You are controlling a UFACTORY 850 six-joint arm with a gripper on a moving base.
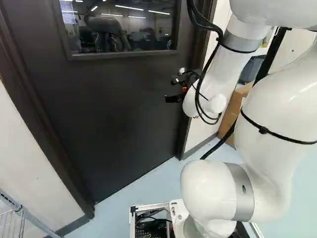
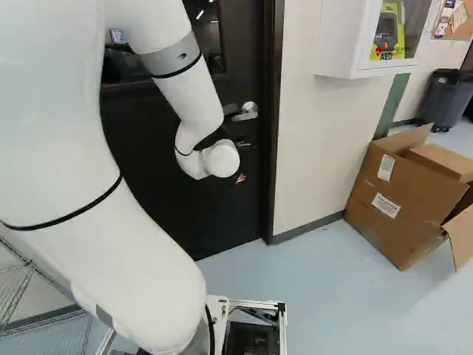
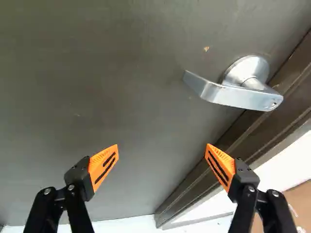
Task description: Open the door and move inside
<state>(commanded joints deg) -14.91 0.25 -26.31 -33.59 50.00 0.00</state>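
The pale blue floor [image 2: 332, 303] is edged by cream walls [image 2: 314, 148]. A white cabinet [image 2: 338, 41] is wall-mounted; an open cardboard box [image 2: 395, 203] and, beyond it, a grey bin [image 2: 446, 102] are seen. Strip lights [image 1: 130, 7] are shown in a window [image 1: 141, 37].

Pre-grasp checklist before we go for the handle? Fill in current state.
1. Gripper open: ok, fingers well apart, nothing between them.
2. Handle visible: ok, whole lever shows in the wrist view.
3. Handle between fingers: not ok, it lies ahead of them, off toward the door frame.
4. Door shut: ok, no gap seen at the frame.
5. Door unlocked: cannot tell.
6. Box off the door: ok, beyond the frame by the wall.
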